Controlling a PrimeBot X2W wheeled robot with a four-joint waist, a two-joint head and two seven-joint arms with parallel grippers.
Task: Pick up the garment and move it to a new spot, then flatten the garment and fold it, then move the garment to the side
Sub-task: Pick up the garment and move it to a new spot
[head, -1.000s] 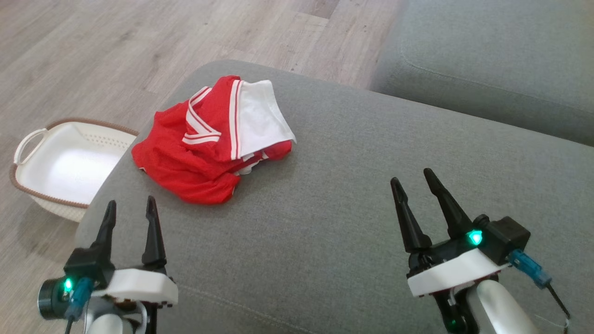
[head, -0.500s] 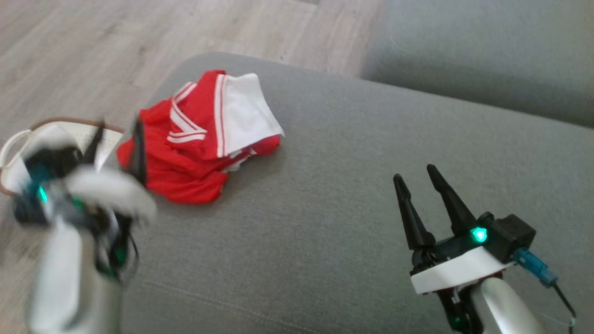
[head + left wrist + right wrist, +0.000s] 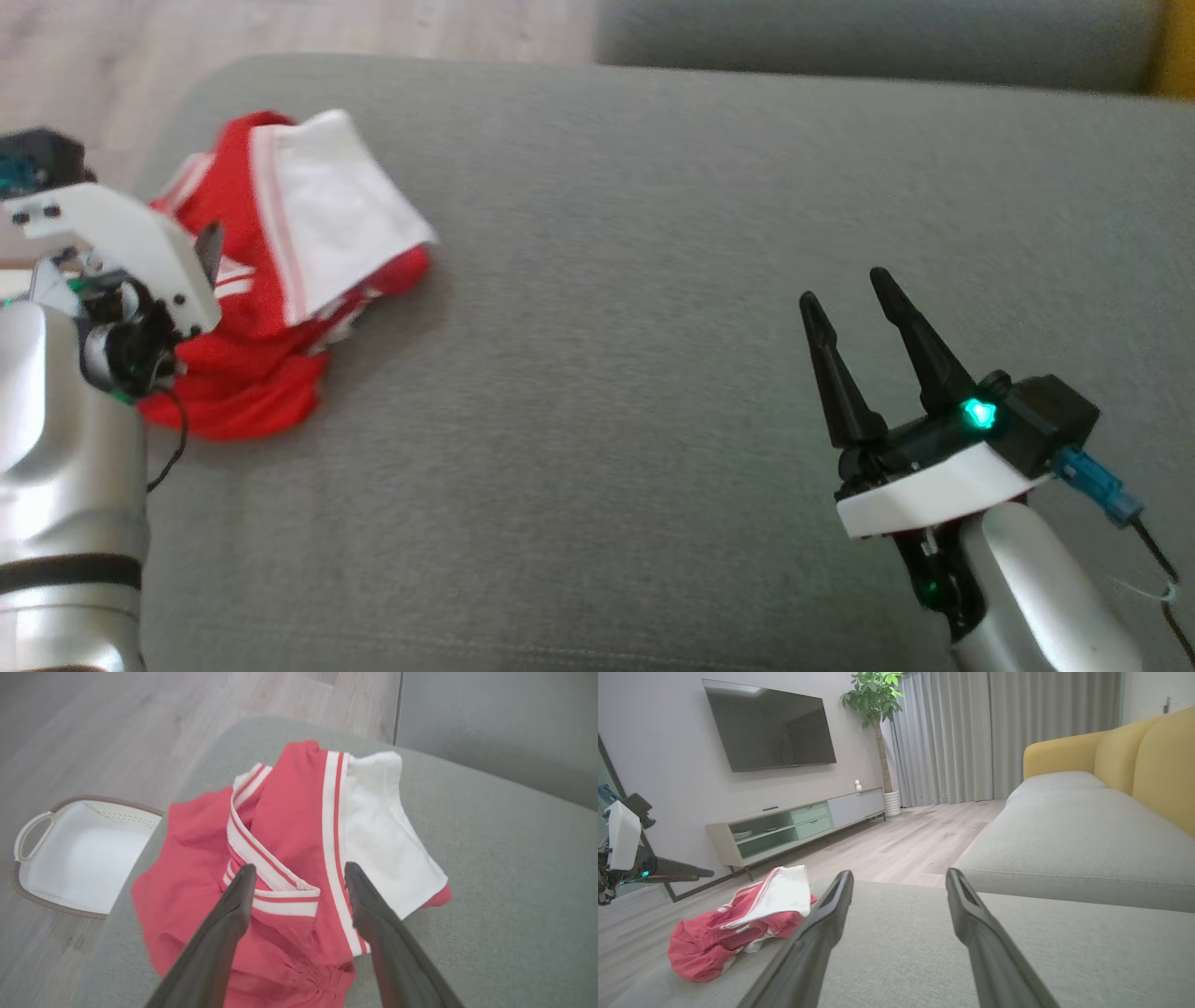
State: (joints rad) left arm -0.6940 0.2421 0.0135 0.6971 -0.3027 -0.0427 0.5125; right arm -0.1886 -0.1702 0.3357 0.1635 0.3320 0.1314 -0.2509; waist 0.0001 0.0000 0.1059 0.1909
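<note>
both wide open (empty) | left gripper (image 3: 299, 872) above garment (image 3: 187, 896) | right gripper (image 3: 843, 286) apart

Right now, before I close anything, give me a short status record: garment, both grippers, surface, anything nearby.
garment: red and white, crumpled in a heap, unfolded
surface: grey sofa cushion, garment lying toward the robot's left end
left gripper: open, poised over the garment, fingers framing its striped band in the left wrist view, nothing held
right gripper: open, empty, over bare sofa cushion, well apart from the garment
nearby: white basket on the floor beside that left end
stage: pick-up not yet made
</note>
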